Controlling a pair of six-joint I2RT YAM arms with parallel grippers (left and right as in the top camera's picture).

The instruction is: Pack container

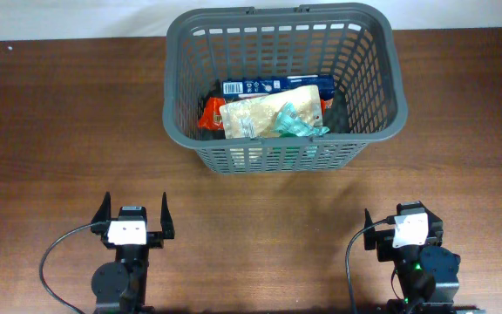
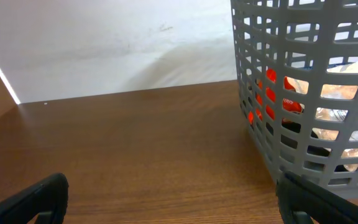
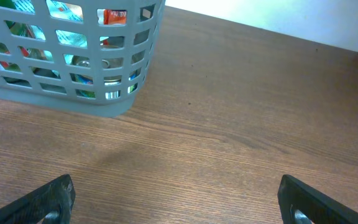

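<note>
Packing looks well advanced. The basket [image 1: 268, 157] stands at the far middle of the surface [image 1: 59, 131], upright, and already holds several groceries: a blue packet [image 1: 273, 86] at the back, a red packet [image 1: 209, 113] on the left, a pale clear bag [image 1: 260, 113] across the middle and a teal-printed item [image 1: 295, 124] lying on it. No loose goods show on the wood in any view, so nothing appears left to load; I judge the task done or all but done.

The left arm [image 1: 125, 262] and right arm [image 1: 417, 270] sit at the near edge, well apart from the basket. The left jaws stand spread wide, empty, touching nothing. The right jaws stand equally wide, also empty and clear of everything.
</note>
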